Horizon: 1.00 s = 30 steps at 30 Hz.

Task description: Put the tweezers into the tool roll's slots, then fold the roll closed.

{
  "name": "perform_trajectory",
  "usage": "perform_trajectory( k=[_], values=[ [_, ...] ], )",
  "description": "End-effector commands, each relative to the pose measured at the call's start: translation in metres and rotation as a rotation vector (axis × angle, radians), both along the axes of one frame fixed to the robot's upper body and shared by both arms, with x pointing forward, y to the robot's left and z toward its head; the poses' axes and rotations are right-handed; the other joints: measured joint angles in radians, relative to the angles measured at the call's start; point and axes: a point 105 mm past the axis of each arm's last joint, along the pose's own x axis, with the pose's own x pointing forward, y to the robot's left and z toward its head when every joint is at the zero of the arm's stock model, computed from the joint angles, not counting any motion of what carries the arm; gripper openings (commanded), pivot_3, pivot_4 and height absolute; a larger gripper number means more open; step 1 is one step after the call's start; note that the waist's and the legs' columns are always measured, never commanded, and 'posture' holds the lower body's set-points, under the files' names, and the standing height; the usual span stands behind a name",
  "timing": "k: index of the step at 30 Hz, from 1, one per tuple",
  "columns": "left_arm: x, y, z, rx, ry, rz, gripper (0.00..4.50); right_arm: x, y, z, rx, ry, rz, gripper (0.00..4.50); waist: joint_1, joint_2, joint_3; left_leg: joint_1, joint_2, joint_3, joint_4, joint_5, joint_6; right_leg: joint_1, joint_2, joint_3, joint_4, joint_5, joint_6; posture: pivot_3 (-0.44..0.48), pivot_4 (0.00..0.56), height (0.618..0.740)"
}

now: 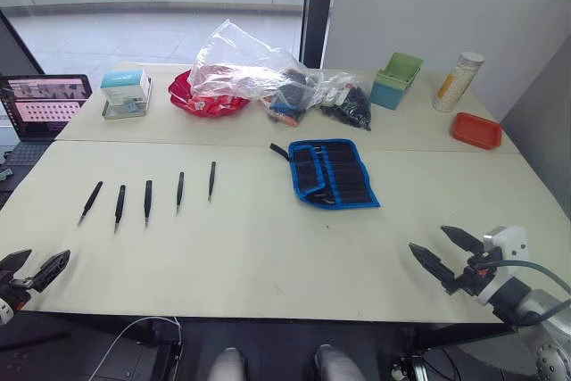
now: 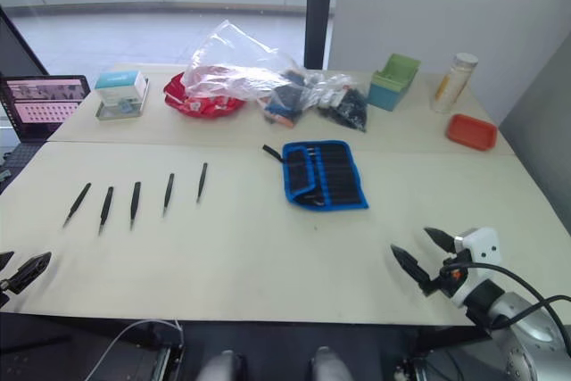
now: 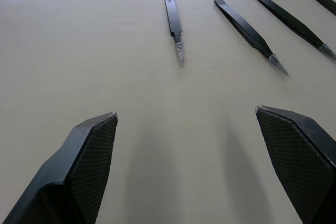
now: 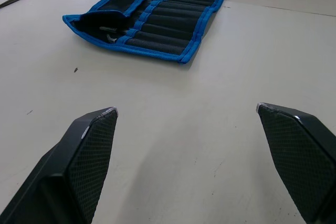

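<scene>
Black tweezers (image 1: 148, 201); black tool roll (image 1: 332, 172) edged bright blue.

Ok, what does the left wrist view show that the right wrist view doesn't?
Left wrist view: four tweezers lying apart in a row on the table, beyond the open left gripper. Right wrist view: the tool roll lying open with its slots facing up, ahead of the open right gripper. Both share the beige table, and neither gripper holds anything.
</scene>
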Motion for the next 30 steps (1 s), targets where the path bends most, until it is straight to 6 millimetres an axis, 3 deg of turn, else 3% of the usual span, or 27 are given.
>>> perform_trajectory(
  k=[1,5,7,9,14,19,23,30],
  values=[
    [0.005,-0.007,0.019,0.045,-0.060,-0.040,4.44,0.003,0.015,0.018,0.037,-0.056,0.024,4.50,0.000,0.000,0.000,0.000,0.000,0.000,0.000,0.000,0.000,0.000,0.000,0.000,0.000,0.000,0.000,0.000,0.150,0.723],
    [0.019,-0.056,0.044,-0.001,-0.251,-0.198,4.44,0.017,0.054,0.036,0.161,-0.067,0.023,4.50,-0.001,0.000,0.000,0.000,0.000,0.000,0.001,0.000,0.000,0.000,0.000,0.000,0.001,0.000,0.000,0.000,0.150,0.723],
    [0.026,-0.099,0.051,-0.016,-0.276,-0.341,4.44,0.027,0.075,0.035,0.178,-0.038,0.003,4.50,-0.001,-0.001,-0.001,-0.001,0.001,0.000,0.001,0.000,-0.001,0.000,0.000,0.000,0.002,0.000,0.000,0.000,0.150,0.723],
    [0.028,-0.127,0.058,-0.049,-0.301,-0.422,4.44,0.036,0.086,0.037,0.208,-0.026,-0.037,4.50,0.001,-0.003,-0.002,-0.001,0.000,-0.001,0.001,0.000,-0.001,0.000,0.000,0.000,0.003,0.000,0.000,0.000,0.150,0.723],
    [0.024,-0.169,0.058,-0.107,-0.256,-0.583,4.44,0.054,0.124,0.038,0.319,0.030,-0.071,4.50,-0.005,-0.002,-0.003,-0.002,-0.001,-0.005,0.001,0.000,-0.001,-0.001,0.000,0.000,0.004,0.000,0.000,0.000,0.150,0.723],
    [0.015,-0.192,0.046,-0.112,-0.164,-0.690,4.44,0.070,0.150,0.030,0.341,0.076,-0.103,4.50,-0.012,-0.002,-0.003,-0.002,-0.001,-0.006,0.001,0.000,-0.001,-0.001,0.001,0.000,0.005,0.000,0.000,0.000,0.150,0.723],
    [0.009,-0.207,0.046,-0.102,-0.158,-0.767,4.44,0.081,0.184,0.030,0.366,0.101,-0.069,4.50,-0.014,-0.002,-0.003,-0.003,-0.001,-0.008,0.001,0.000,-0.001,-0.001,0.001,-0.001,0.004,0.000,-0.001,0.000,0.150,0.723],
    [0.007,-0.208,0.045,-0.091,-0.152,-0.785,4.44,0.105,0.195,0.029,0.436,0.150,-0.136,4.50,-0.018,-0.002,-0.002,-0.004,-0.002,-0.010,0.001,0.000,-0.001,-0.001,0.001,-0.003,0.004,0.001,-0.001,0.000,0.150,0.723]
  ],
)
